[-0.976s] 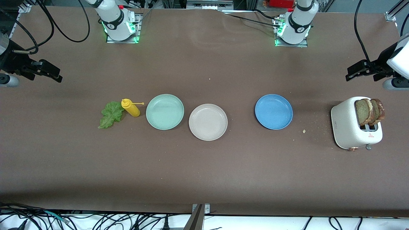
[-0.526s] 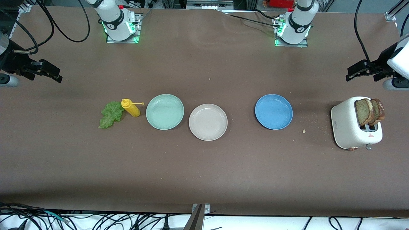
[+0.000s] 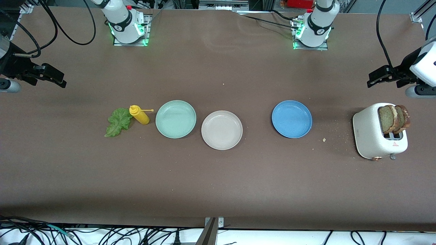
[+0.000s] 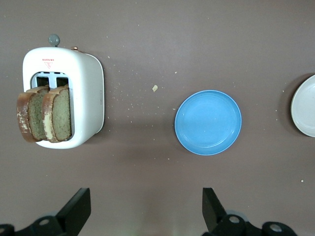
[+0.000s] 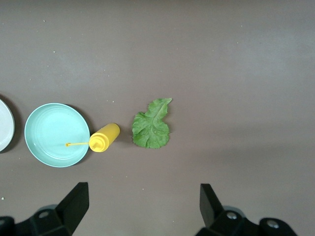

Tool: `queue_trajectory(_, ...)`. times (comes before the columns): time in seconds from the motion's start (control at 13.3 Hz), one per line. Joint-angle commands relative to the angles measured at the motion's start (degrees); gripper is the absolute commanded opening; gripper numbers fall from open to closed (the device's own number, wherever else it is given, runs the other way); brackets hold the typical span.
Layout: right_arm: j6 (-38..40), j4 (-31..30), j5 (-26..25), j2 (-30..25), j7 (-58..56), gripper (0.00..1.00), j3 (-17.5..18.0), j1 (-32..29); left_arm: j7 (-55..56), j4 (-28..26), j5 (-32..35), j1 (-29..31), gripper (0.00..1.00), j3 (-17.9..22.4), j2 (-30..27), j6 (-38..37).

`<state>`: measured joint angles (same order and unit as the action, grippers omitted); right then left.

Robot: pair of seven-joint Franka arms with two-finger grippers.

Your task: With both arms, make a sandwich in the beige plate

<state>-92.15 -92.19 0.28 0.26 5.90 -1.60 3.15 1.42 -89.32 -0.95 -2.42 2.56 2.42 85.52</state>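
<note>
The beige plate sits bare at mid-table; its rim also shows in the left wrist view and the right wrist view. Two brown-crusted bread slices stand upright in the toaster's slots. A green lettuce leaf lies flat on the table toward the right arm's end. My left gripper hangs open over the table beside the toaster. My right gripper hangs open over bare table at its own end. Neither holds anything.
A white toaster stands at the left arm's end, with crumbs scattered beside it. A blue plate and a mint-green plate flank the beige one. A yellow squeeze bottle lies between leaf and mint plate.
The left gripper is still above the table near the toaster. The right arm and everything on the table are as before.
</note>
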Motion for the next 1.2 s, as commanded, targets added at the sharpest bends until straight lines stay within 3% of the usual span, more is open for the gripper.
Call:
queue_trajectory(0.0, 0.57, 0.43, 0.08, -0.17, -0.46, 1.0, -0.07, 0.02, -1.16, 1.61, 1.13, -0.3, 1.0, -0.1, 0.66, -0.18)
queue_trajectory(1.13, 0.57, 0.43, 0.16, -0.17, -0.46, 1.0, -0.07, 0.02, -1.16, 1.52, 3.06, -0.3, 1.0, -0.28, 0.66, 1.22)
